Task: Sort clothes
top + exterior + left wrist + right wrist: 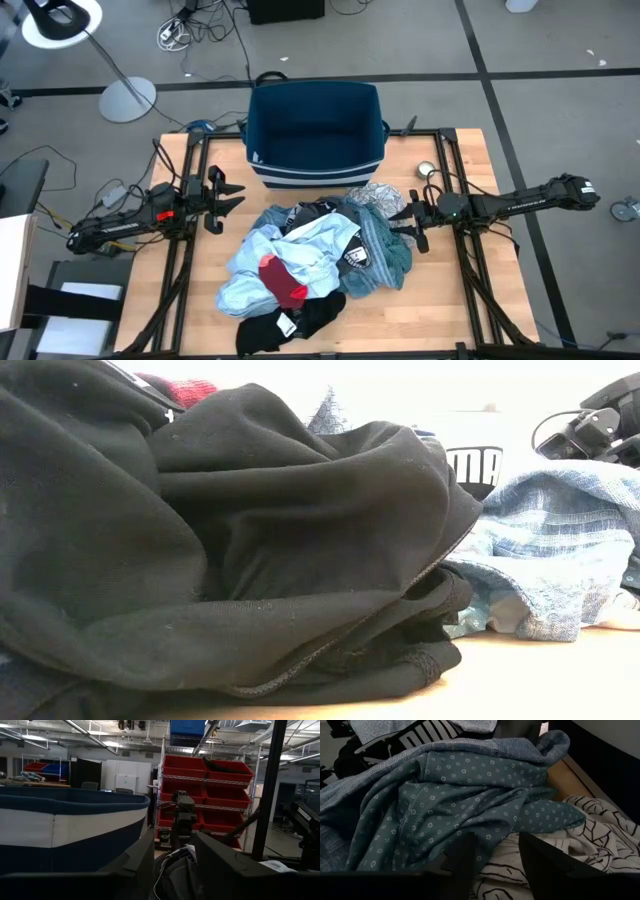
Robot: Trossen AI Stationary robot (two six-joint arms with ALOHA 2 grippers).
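Observation:
The clothes lie in one heap at the table's middle. A light blue shirt (300, 250) and a small red piece (280, 278) are on top, black pieces (290, 322) at the near end, a teal cloth (385, 250) on the right and a white-and-grey patterned cloth (378, 195) at the far right. My left gripper (235, 196) stands open left of the heap, clear of it. My right gripper (400, 222) is open at the heap's right edge. Its fingers stand just over the teal cloth (460, 795) and the patterned cloth (600, 830).
A dark blue bin (300, 175) with a white stripe stands at the far middle of the table, right behind the heap. A small round metal thing (425, 170) lies right of it. Black cloth (200, 540) fills most of the low view.

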